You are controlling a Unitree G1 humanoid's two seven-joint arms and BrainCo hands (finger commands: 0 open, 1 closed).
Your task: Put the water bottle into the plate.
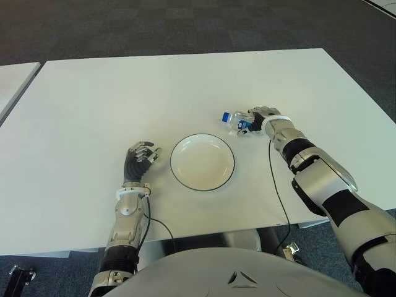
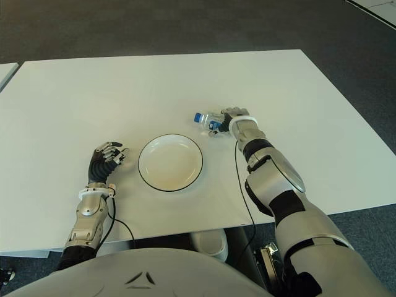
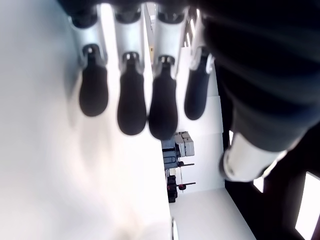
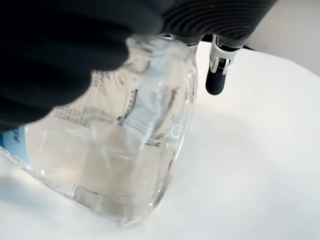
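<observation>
We see the right hand (image 1: 260, 119) open at the clear water bottle (image 1: 234, 119), which lies tilted on the white table (image 1: 93, 99) just beyond the empty plate (image 1: 202, 161), while the left hand (image 1: 140, 160) shows beside the plate's left, fingers loosely spread.

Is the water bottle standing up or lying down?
Lying down. The water bottle lies on its side on the table, blue cap toward the plate's far side, the right hand open at it.
</observation>
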